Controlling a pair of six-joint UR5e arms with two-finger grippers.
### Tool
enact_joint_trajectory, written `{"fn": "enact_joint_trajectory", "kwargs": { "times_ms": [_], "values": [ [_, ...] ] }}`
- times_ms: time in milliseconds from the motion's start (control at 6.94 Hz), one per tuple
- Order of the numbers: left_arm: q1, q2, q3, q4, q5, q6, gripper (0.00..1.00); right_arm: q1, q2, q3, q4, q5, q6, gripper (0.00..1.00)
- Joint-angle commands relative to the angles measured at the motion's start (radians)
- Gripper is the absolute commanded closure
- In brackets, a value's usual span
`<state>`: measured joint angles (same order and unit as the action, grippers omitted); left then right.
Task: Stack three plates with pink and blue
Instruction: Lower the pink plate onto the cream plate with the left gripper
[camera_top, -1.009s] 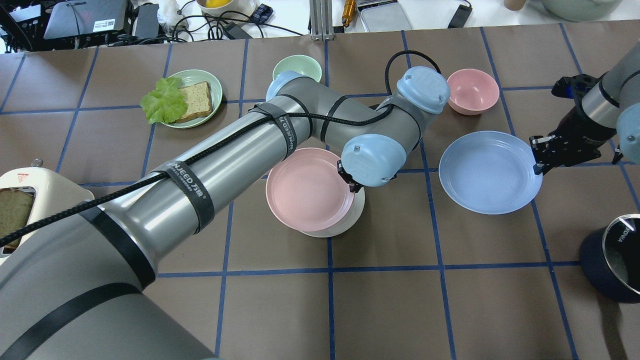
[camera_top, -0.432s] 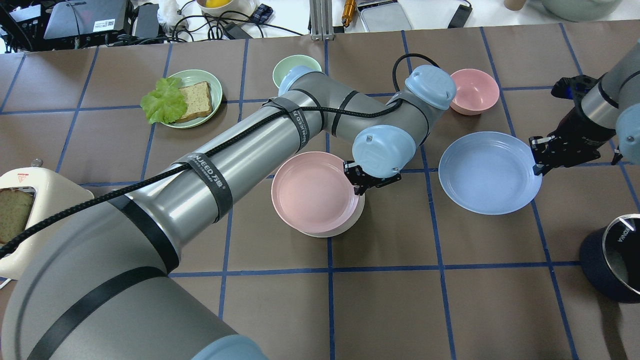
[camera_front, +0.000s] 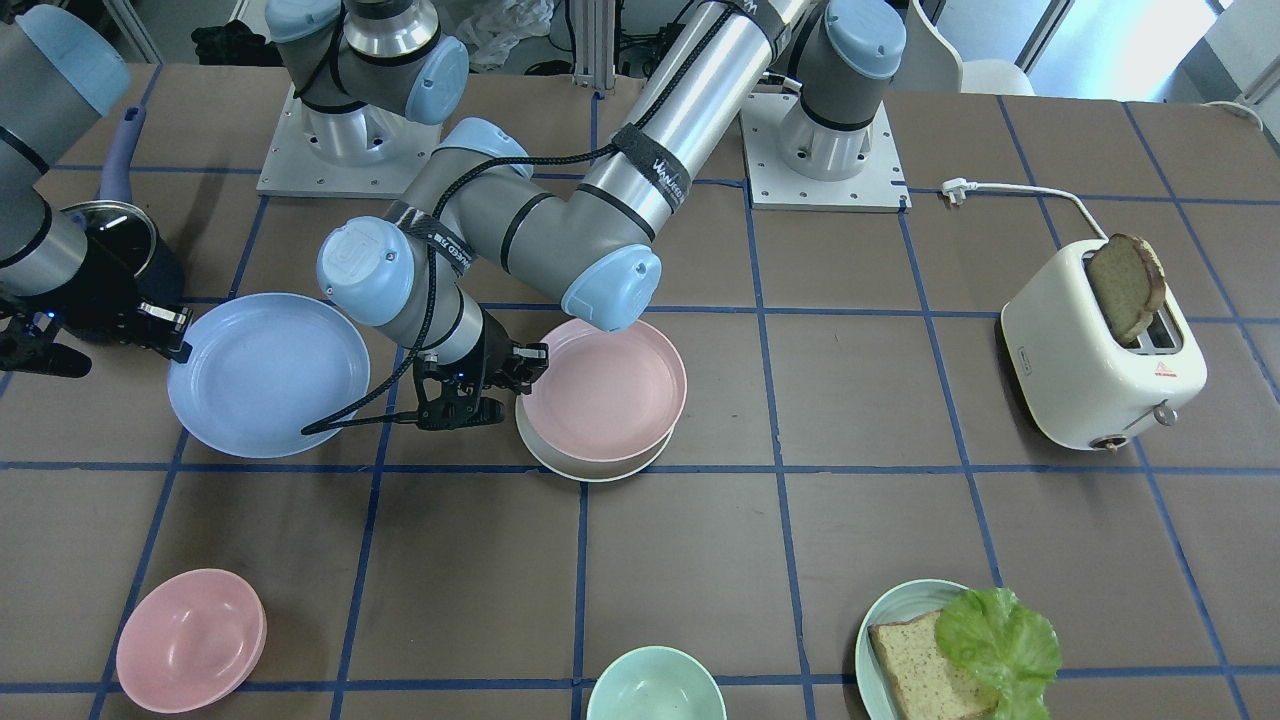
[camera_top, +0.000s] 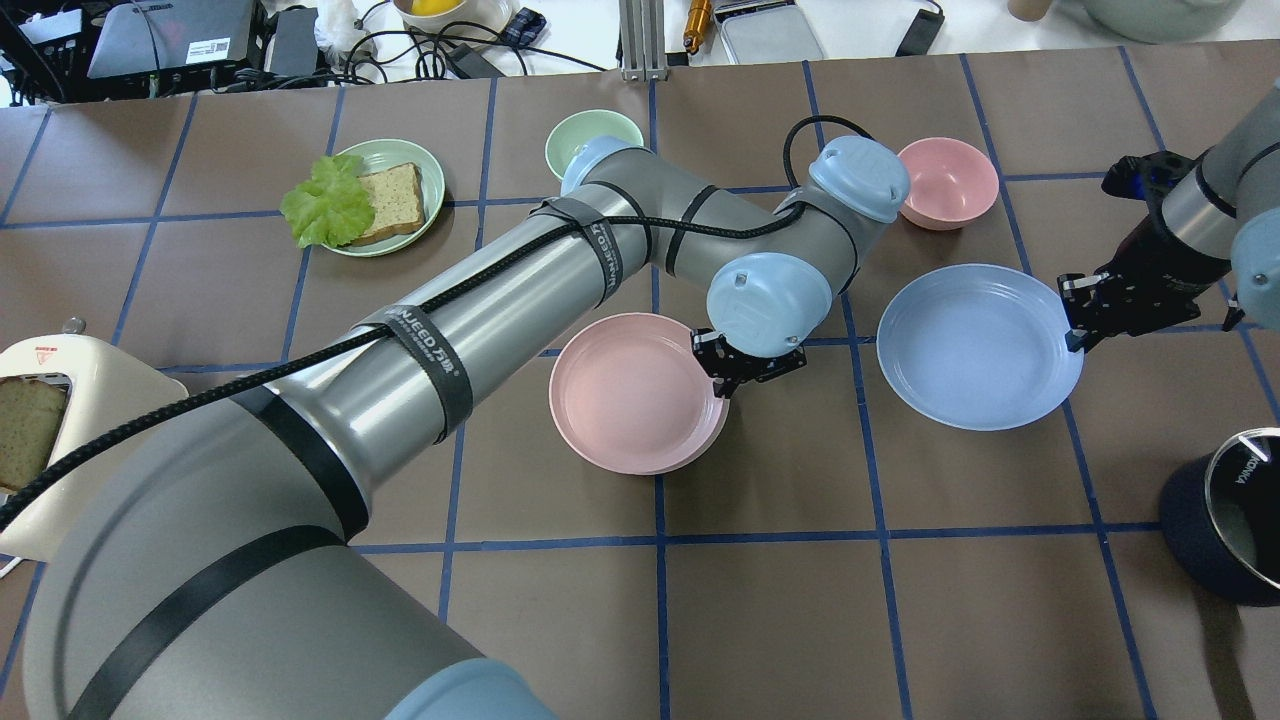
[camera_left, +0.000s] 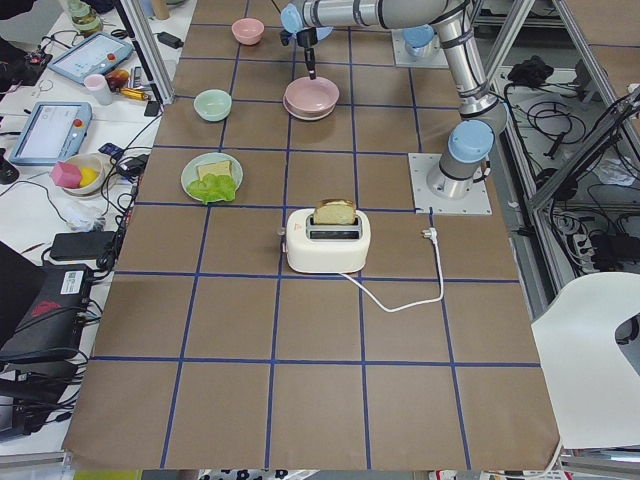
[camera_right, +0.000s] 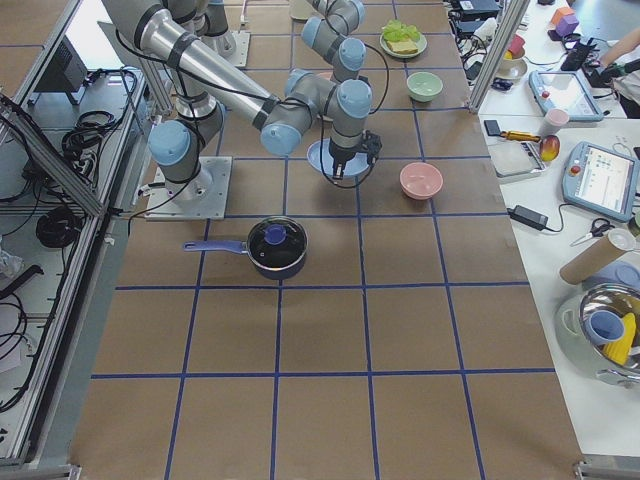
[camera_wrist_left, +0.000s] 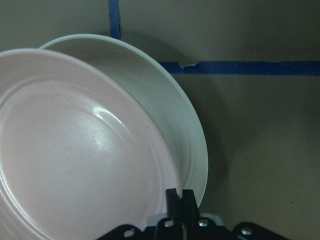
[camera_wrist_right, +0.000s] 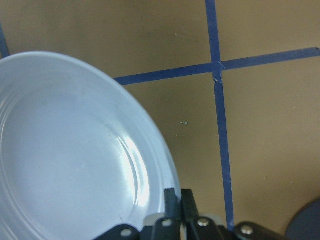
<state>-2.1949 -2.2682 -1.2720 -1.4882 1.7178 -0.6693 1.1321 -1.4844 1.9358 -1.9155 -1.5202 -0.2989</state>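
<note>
My left gripper (camera_top: 726, 377) is shut on the right rim of the pale pink plate (camera_top: 636, 392). The pink plate sits over the cream-white plate (camera_front: 572, 468), almost covering it. Only a thin cream edge shows (camera_top: 700, 462). In the left wrist view the pink plate (camera_wrist_left: 75, 160) overlaps the cream plate (camera_wrist_left: 172, 115), with the shut fingers (camera_wrist_left: 173, 199) on the pink rim. My right gripper (camera_top: 1073, 327) is shut on the right rim of the light blue plate (camera_top: 975, 345), which is raised off the table. The right wrist view shows the blue plate (camera_wrist_right: 65, 150) pinched at its edge.
A pink bowl (camera_top: 948, 182) and a green bowl (camera_top: 590, 135) stand at the far side. A green plate with bread and lettuce (camera_top: 365, 195) is far left. A toaster (camera_top: 50, 420) is at the left edge and a dark pot (camera_top: 1225, 515) at the right edge.
My left gripper has carried the pink plate to the right, so it now lines up over the cream plate and hides most of it. The right gripper and blue plate have barely moved.
</note>
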Motion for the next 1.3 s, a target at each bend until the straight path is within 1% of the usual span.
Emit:
{"fn": "enact_joint_trajectory", "kwargs": {
  "times_ms": [0, 865, 1153],
  "values": [
    [0.003, -0.007, 0.0, 0.003, -0.026, -0.001, 1.0, 0.0, 0.001, 0.0, 0.0, 0.0, 0.003, 1.0],
    [0.009, -0.02, 0.002, 0.026, -0.026, 0.0, 1.0, 0.002, -0.014, 0.002, 0.001, 0.005, 0.003, 1.0],
    [0.012, -0.031, 0.022, 0.026, -0.027, 0.002, 1.0, 0.002, -0.01, 0.006, 0.001, 0.011, 0.004, 1.0]
  ]
}}
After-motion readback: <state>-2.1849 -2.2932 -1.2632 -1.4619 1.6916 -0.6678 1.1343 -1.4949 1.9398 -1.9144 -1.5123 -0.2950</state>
